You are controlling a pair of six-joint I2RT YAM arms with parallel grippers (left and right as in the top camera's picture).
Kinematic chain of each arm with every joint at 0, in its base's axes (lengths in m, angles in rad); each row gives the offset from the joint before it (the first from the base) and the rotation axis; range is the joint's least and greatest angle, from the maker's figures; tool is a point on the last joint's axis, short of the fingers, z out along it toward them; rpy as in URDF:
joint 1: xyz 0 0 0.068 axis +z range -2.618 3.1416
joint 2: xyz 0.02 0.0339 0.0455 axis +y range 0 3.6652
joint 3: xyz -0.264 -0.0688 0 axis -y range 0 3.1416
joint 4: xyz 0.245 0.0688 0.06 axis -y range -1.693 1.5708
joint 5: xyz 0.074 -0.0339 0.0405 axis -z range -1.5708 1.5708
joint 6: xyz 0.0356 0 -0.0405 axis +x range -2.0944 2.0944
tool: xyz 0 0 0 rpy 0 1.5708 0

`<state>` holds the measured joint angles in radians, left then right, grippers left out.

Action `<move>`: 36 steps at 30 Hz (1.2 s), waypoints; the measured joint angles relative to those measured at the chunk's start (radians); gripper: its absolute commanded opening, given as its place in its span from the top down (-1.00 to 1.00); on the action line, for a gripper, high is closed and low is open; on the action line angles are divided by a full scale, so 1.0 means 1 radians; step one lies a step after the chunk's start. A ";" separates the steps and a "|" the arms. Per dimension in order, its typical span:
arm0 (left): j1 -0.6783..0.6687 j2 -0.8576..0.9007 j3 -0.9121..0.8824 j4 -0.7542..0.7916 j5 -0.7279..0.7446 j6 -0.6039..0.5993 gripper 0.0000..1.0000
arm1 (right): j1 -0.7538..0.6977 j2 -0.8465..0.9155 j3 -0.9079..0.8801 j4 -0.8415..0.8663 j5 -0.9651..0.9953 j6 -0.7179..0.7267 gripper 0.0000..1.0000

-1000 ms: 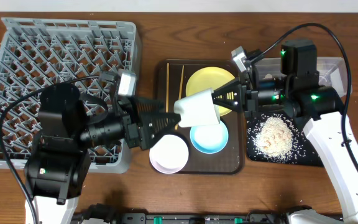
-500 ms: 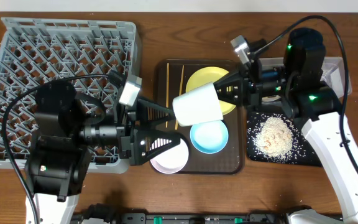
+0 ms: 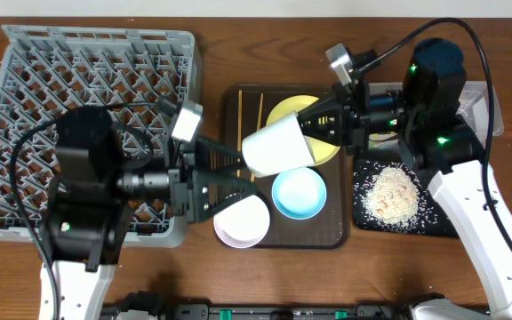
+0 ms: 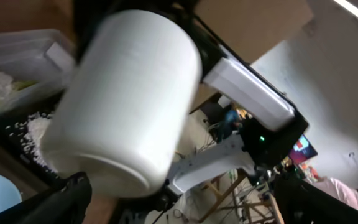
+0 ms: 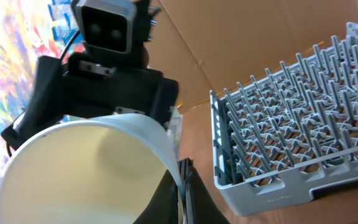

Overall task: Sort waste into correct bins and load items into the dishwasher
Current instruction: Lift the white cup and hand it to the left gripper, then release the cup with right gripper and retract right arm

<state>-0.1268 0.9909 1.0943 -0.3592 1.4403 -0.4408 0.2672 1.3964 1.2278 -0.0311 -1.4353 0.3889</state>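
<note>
Overhead, we record the white cup [image 3: 280, 148] lying sideways in the air above the brown tray [image 3: 229, 116], with the right tool [image 3: 309, 133] pinched on its rim. The left tool [image 3: 247, 175], over the tray's left edge, gapes wide and holds nothing. We judge a handover is intended.

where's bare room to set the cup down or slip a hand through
The dish rack shows no dishes; its back and left rows lie clear of the left arm. Bare table runs behind the brown tray. Crowded: above that tray, where left hand and right hand flank the white cup.
</note>
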 measured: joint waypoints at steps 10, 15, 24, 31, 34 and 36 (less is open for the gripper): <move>-0.008 0.077 0.000 0.004 -0.015 0.006 -0.92 | -0.011 0.002 0.000 0.089 -0.045 0.103 0.98; -0.008 0.077 0.000 0.004 -0.011 0.021 -0.92 | 0.026 0.002 0.000 0.089 -0.047 0.108 0.98; -0.008 0.076 0.000 0.083 0.051 0.024 -0.79 | 0.063 0.013 0.000 0.089 -0.039 0.108 0.98; -0.008 0.076 0.000 0.083 0.065 0.023 -0.59 | 0.066 0.047 0.000 0.088 -0.052 0.108 0.98; -0.008 0.076 0.000 0.083 0.065 0.023 -0.57 | 0.066 0.047 0.000 0.089 -0.057 0.108 0.97; -0.008 0.076 0.000 0.082 0.064 0.023 -0.51 | 0.066 0.047 0.000 0.089 -0.058 0.108 0.98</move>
<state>-0.1345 1.0672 1.0943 -0.2771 1.5047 -0.4175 0.3332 1.4429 1.2278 0.0574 -1.4929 0.4969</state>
